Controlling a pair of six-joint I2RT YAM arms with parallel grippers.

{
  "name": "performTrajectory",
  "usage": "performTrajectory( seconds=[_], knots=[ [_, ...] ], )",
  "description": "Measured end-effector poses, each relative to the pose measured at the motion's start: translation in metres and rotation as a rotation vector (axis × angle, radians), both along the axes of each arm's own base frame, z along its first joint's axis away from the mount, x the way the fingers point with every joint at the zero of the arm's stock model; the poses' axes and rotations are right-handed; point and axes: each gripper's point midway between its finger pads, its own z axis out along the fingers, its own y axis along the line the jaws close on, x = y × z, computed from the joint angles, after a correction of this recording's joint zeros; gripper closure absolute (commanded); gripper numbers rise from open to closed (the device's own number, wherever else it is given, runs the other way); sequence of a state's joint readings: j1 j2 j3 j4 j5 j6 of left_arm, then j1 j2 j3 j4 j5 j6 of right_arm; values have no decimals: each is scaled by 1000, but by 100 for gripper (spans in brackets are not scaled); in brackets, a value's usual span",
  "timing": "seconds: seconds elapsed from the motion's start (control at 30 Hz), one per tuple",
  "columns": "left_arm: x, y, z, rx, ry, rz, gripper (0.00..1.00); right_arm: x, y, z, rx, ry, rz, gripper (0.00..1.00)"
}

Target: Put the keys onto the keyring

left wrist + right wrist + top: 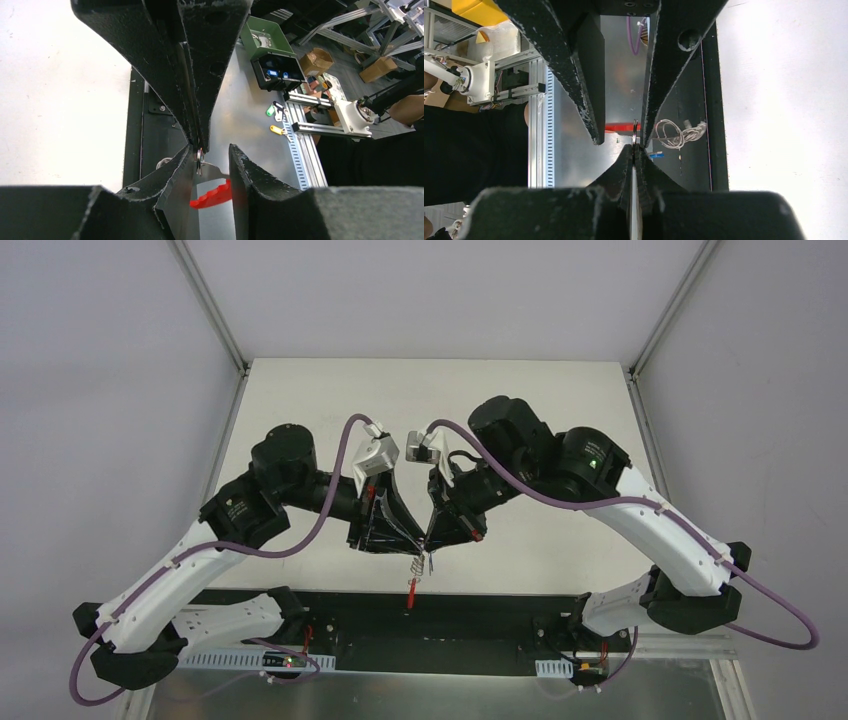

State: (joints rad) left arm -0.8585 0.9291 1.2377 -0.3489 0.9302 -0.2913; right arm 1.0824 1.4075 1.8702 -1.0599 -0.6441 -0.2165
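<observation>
The keyring hangs between my two grippers high above the table's near edge. Its silver wire rings (418, 564) dangle, with the red curved strip (411, 588) below them. My right gripper (634, 148) is shut on a thin ring (635, 131), and it shows from above in the left wrist view. My left gripper (210, 147) is open, its fingers (172, 172) either side of the ring (199, 159) and above the red strip (212, 196). A small blue piece (655, 155) shows beside my right fingers; I cannot tell if it is the key's tag. No key is clearly visible.
The black base plate (480, 615) and metal bench lie under the grippers. Loose white wires (680, 132) lie on the plate. A green box (262, 40) and green and yellow tagged keys (274, 111) lie off the table.
</observation>
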Motion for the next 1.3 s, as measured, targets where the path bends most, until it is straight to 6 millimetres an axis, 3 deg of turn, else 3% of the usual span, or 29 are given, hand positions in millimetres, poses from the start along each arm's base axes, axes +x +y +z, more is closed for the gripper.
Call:
performTrajectory(
  seconds=[0.4, 0.73, 1.0, 1.3],
  knots=[
    [6, -2, -3, 16, -11, 21, 100, 0, 0, 0, -2, 7, -5, 100],
    [7, -2, -5, 27, -14, 21, 100, 0, -1, -2, -7, 9, -6, 100],
    [11, -3, -2, 14, -46, 36, 100, 1, -3, 5, 49, -15, -39, 65],
    [7, 2, 22, -63, -121, 39, 100, 10, -31, 39, 218, -171, -168, 57]
  ],
)
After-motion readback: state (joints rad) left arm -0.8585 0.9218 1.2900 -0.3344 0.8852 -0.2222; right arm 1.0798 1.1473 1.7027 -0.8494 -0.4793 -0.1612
